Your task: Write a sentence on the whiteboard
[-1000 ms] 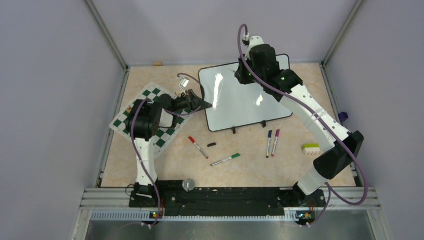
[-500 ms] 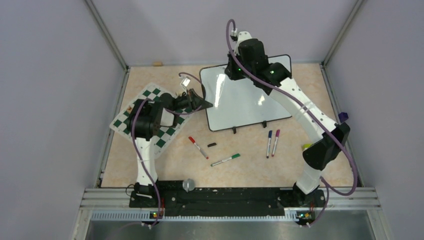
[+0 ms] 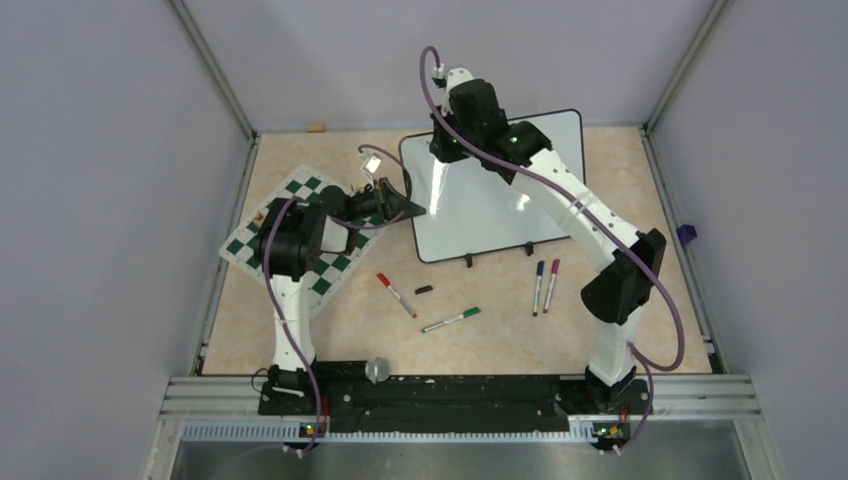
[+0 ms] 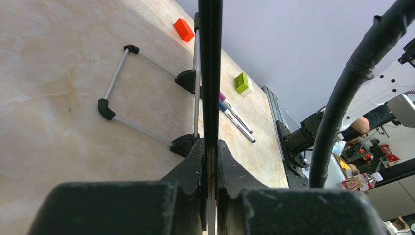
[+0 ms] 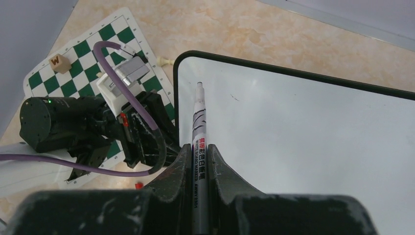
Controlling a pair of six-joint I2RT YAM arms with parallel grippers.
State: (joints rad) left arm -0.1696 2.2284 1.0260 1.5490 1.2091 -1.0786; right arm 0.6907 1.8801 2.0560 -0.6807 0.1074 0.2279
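- Green-and-white checkered chess mat (image 3: 300,235) lies at the far left of the table, under my left arm and apart from the work.
- My left pincer (image 3: 410,209) is clenched on the thin black frame at the left edge of the large glossy white rectangular whiteboard (image 3: 490,205). I judge the grip is there to keep the board from sliding or tipping under the pen.
- That whiteboard sits in the far middle of the table, with its two small black feet toward the near side.
- My right pincer (image 5: 198,152) is clamped around the barrel of a slim white marker with black print (image 5: 199,117), tip pointing away from me. It hangs over the board's far left corner, where I judge a first line would begin.
- From the wrist view I cannot tell whether the tip touches the surface or hangs just above it.
- No word of the sentence shows on the board. There is only one faint short mark just right of the tip, so I judge the writing is barely begun.
- Nearer, well clear of the board, lie a red-capped marker (image 3: 397,295), a small black cap (image 3: 424,289), a green marker (image 3: 450,320) and a blue and purple pair (image 3: 545,287).
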